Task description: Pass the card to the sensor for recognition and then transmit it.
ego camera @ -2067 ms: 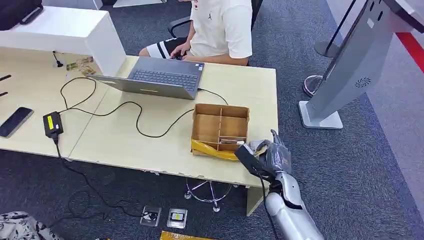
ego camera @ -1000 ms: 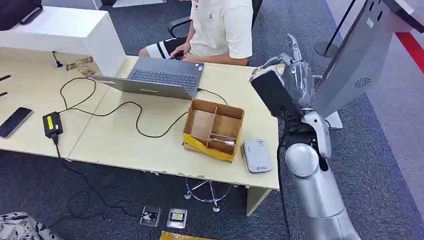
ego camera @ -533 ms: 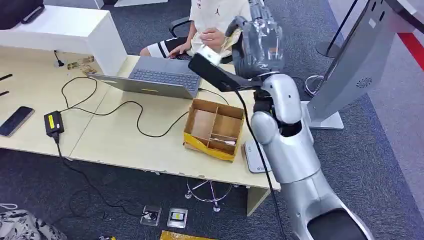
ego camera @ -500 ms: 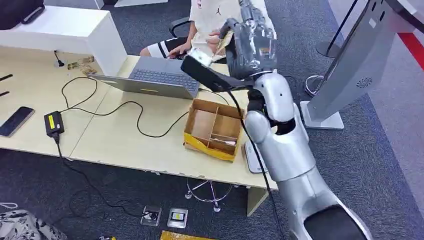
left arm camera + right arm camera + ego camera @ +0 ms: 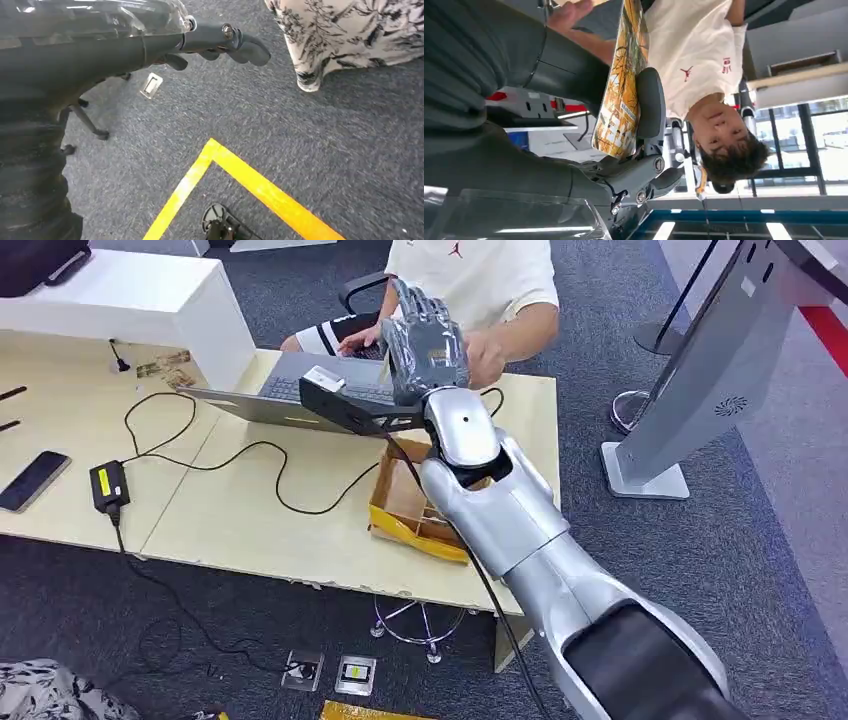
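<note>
- We are seeing the flat orange-and-yellow patterned card (image 5: 621, 90) standing edge-on, pinched in our right hand (image 5: 574, 150), a dark finger pad (image 5: 650, 102) pressing its face.

Right arm (image 5: 520, 530): glossy silver shells, round elbow cap, black upper segment, thin black cable running alongside. Right hand (image 5: 425, 340): dark grey under clear plastic wrap. Left hand (image 5: 100, 45): grey ribbed cover, dark fingers (image 5: 245, 45) with silver screws, same clear wrap.
</note>
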Action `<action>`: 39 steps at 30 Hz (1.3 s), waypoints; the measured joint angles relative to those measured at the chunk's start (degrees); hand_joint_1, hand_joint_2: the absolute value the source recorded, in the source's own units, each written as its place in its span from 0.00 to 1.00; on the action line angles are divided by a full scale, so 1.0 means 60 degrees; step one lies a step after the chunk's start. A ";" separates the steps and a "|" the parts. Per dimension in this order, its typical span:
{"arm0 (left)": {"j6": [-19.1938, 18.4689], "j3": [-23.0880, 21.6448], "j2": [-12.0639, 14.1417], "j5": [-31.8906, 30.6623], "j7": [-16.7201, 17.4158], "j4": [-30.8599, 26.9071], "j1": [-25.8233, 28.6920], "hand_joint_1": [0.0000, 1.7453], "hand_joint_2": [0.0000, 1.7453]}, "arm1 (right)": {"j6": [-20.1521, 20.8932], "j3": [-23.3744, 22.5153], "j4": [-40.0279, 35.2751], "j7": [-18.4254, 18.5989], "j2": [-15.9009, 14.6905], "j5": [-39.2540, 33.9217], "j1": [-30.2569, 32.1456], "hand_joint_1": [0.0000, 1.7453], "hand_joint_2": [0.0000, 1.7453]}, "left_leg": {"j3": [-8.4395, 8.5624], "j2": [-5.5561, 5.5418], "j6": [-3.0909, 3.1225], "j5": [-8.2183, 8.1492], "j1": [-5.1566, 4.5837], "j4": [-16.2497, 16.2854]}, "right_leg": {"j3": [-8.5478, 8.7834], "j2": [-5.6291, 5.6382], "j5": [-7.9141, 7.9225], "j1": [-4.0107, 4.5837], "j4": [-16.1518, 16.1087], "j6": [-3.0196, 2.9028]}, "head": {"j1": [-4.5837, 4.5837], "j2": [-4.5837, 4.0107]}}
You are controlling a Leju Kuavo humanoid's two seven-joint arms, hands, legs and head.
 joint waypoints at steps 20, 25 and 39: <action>0.0000 0.0812 0.0047 -0.1017 0.0401 -0.0207 0.0289 0.00 1.00 | -0.0386 0.0142 0.1775 0.0983 -0.0710 0.0943 -0.0544 0.00 1.00 | 0.0150 0.0023 0.0001 0.0000 -0.0001 0.0017 | -0.0021 0.0025 0.0012 0.0000 -0.0001 0.0007 | 0.0004 0.0000; -0.0007 0.0878 0.0087 -0.0973 0.0456 -0.0255 0.0307 0.00 1.00 | -0.1097 0.0146 0.1903 0.0918 -0.0860 0.1078 -0.0540 0.00 1.00 | 0.0153 0.0023 0.0000 0.0000 -0.0001 0.0017 | -0.0020 0.0028 0.0014 0.0000 0.0002 0.0008 | 0.0004 0.0000; -0.0011 0.0954 0.0095 -0.0769 0.0488 -0.0393 0.0338 0.00 1.00 | -0.0049 -0.1643 0.0206 -0.1340 -0.1232 -0.3506 0.0392 0.00 1.00 | 0.0161 0.0015 0.0001 0.0001 -0.0001 0.0031 | -0.0008 0.0023 0.0020 0.0001 0.0000 0.0015 | 0.0000 0.0000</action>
